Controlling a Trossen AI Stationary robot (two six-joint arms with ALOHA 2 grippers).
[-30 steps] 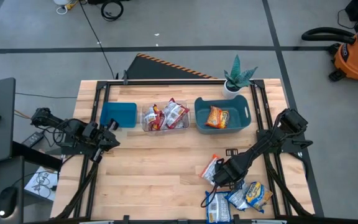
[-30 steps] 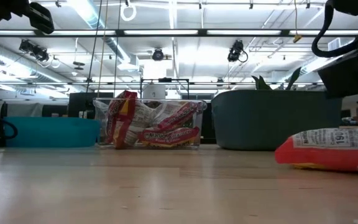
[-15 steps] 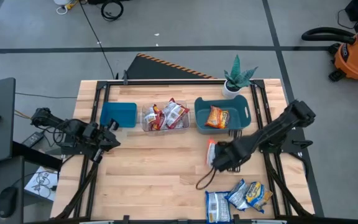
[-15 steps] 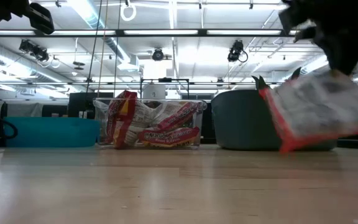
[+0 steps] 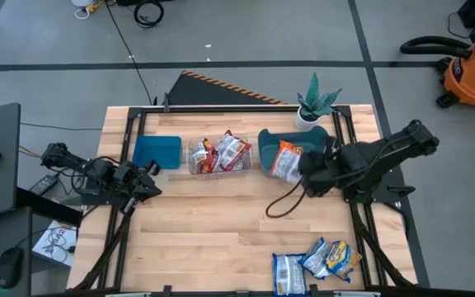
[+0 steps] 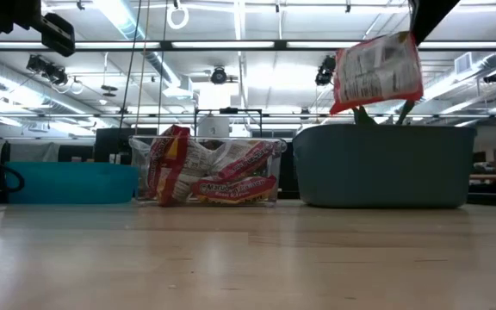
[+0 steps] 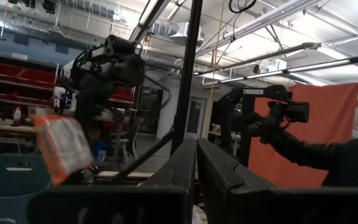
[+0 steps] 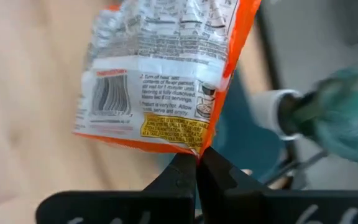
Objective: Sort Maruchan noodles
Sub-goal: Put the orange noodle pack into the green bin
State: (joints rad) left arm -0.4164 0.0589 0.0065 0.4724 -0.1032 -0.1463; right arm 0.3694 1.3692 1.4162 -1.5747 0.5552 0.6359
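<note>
The right arm reaches across, its gripper [image 5: 302,167] pinching an orange packet [image 5: 287,160] by one corner, dangling above the teal bin [image 5: 326,141]. The left gripper [image 5: 148,176], fingers together, waits at the left edge.

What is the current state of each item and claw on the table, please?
Right claw: shut on the orange packet, held in the air over the dark teal bin.
Left claw: shut, empty, waiting at the table's left edge.
Dark teal bin: holds an orange packet.
Clear tub: holds several red packets.
Blue bin: no packets visible.
Blue-and-yellow packets: lying unsorted at the table's near edge.
</note>
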